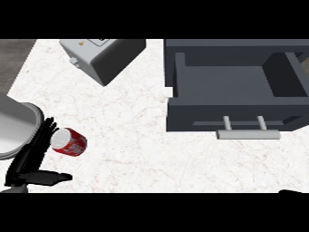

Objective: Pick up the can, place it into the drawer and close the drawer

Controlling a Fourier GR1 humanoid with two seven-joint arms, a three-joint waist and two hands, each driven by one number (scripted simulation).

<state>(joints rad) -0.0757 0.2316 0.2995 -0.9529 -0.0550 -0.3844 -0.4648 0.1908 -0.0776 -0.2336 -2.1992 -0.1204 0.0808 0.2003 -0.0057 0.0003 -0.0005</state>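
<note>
Right hand [292, 192]: only a dark sliver is seen at the lower right edge of the head view; whether its fingers are open or curled cannot be told.

Left hand [33, 161]: seen at lower left below a grey forearm. The fingers are held straight and spread alongside the can, the thumb is stretched out below it. Nothing is clasped; the hand is judged open and empty.

Can [69, 142]: a red and white can, standing upright on the counter [137, 149], just to the right of the left hand's fingers [44, 131] and apparently touching them. No finger is curled round it.

Step in hand: the grasp is judged not yet made; placing and closing are not begun.

Risk, tipping: an upright can may tip or slide if nudged by straight fingers, and could be pushed to the right, out of the palm.

Risk, pinch: if the thumb is closed below the can's body, the can could be squeezed out sideways.

Risk, carry: the drawer's front wall and handle [248, 132] stand between hand and cavity; a low carry could strike them.

Drawer [240, 81]: far to the right of the left hand and beyond it, pulled open, interior seen bare.

Grey appliance [103, 56]: beyond the left hand, well apart from the can.
</note>
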